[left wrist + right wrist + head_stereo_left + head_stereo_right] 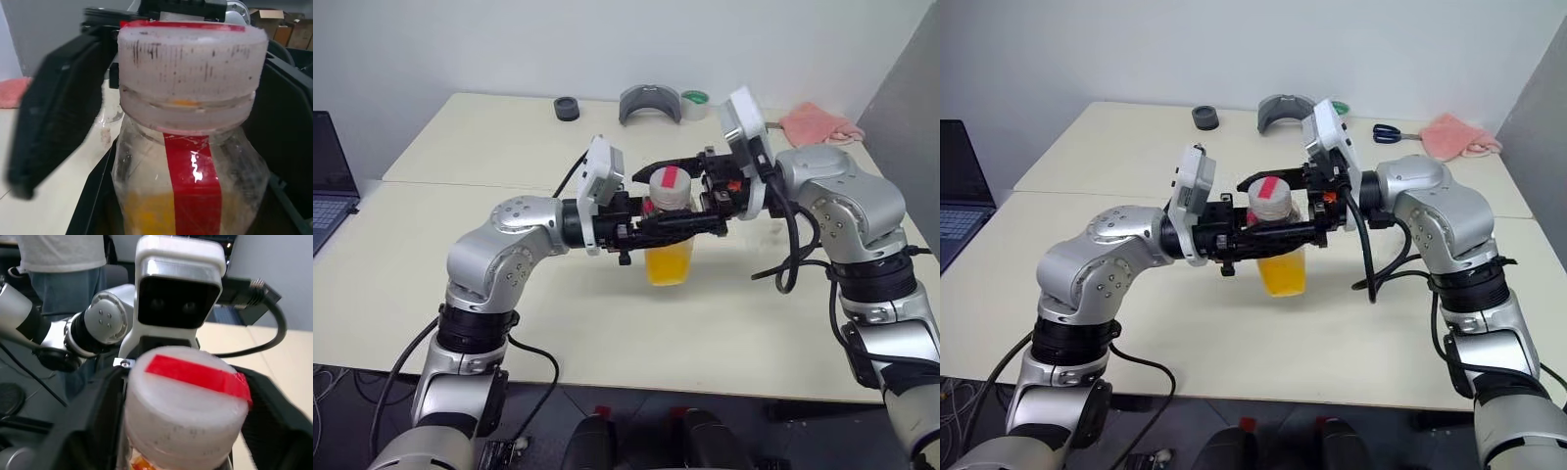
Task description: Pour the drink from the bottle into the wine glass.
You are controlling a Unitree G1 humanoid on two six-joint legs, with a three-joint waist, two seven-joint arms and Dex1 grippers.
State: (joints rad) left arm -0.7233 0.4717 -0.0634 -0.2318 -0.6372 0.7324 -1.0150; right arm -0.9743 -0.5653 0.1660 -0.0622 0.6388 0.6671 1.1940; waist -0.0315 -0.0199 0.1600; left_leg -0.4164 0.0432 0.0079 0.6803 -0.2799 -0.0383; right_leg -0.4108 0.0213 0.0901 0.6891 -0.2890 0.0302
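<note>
Above table (431,294) centre, left tool (690,223) grips bottle (669,230).

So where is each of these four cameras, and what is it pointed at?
Left eye: on the head, looking down over both arms at the bottle above the table.
Right eye: beside it, same scene.
Left wrist: on the left arm, facing the bottle neck and cap; its black fingers show.
Right wrist: on the right arm, over the cap, facing the left arm's camera housing.
All share the bottle.
</note>
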